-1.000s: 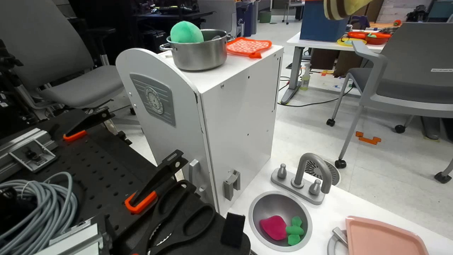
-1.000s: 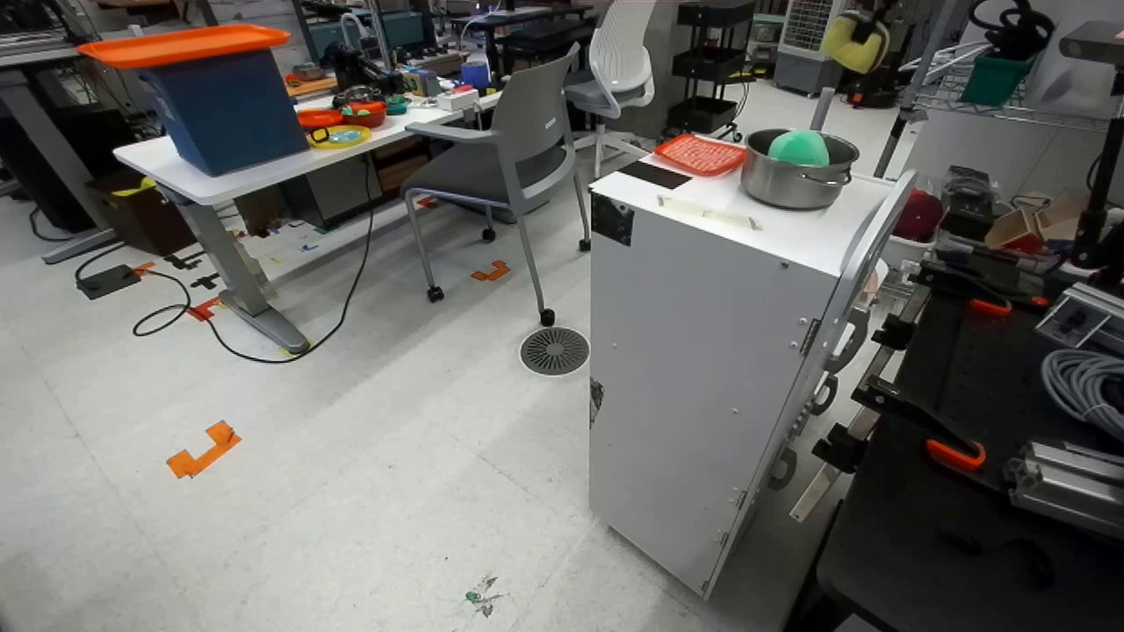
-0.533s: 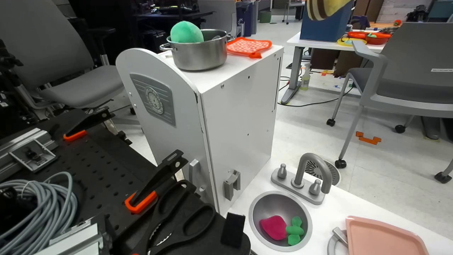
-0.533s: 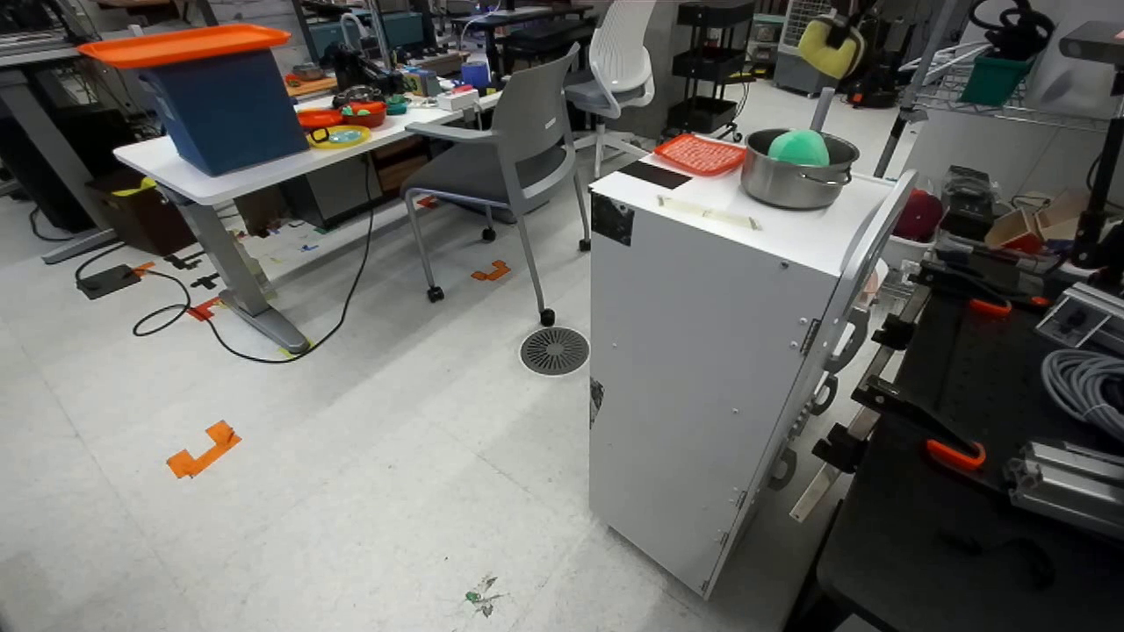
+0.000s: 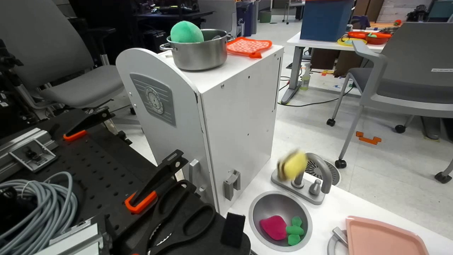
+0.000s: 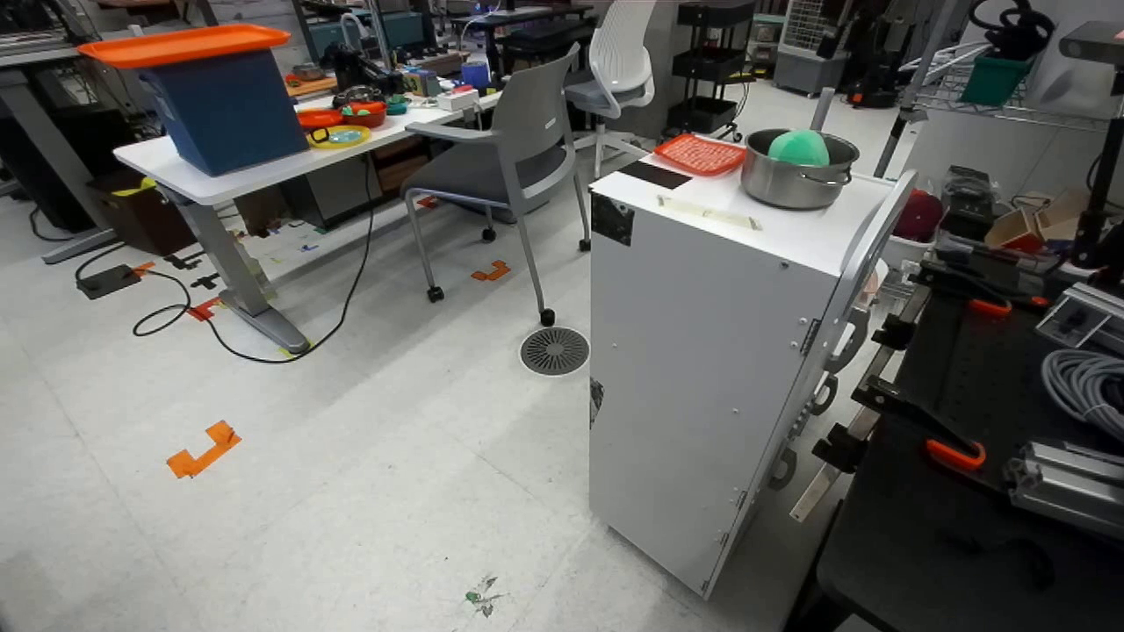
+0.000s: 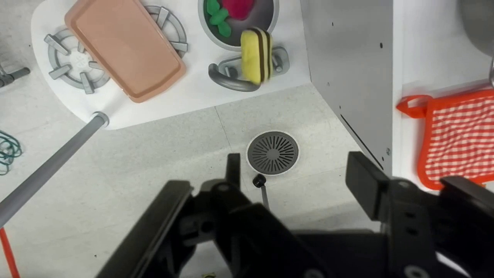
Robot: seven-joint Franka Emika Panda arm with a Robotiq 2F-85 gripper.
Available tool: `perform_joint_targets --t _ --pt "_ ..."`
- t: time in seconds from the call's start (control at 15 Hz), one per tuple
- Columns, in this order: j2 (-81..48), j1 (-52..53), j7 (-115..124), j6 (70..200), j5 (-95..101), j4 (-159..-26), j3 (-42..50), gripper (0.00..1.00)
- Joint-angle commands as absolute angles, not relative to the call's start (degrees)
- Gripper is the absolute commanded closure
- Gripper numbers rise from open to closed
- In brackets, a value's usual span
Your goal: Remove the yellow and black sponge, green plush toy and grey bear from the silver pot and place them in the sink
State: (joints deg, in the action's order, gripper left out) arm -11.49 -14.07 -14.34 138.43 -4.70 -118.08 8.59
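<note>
With jaws spread, the sponge [image 5: 295,165] is falling near the faucet [image 5: 298,183], likely calling for lower release over the sink [image 5: 271,204].

Pink tray [image 7: 125,49], red-checked potholder [image 7: 461,139].

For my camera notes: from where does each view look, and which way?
Wrist view: overhead, facing down at sponge, sink; open pincer shows.
An exterior view: raised near black bench, facing down toward sink; pincer unseen.
An exterior view: raised, facing down toward white cabinet; pincer unclear.
Both exterior views share the silver pot.
</note>
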Motion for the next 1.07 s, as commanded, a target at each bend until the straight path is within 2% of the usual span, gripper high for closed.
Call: perform_joint_targets --t 0.0,0.67,1.0 --pt "-10.9 -14.2 -16.1 138.9 -5.7 -118.9 8.5 0.01" --pt "-10.9 -14.6 -17.1 138.2 -6.6 -120.0 8.3 0.00" --pt "-8.6 -14.1 -18.6 133.6 -5.9 -121.1 8.1 0.00"
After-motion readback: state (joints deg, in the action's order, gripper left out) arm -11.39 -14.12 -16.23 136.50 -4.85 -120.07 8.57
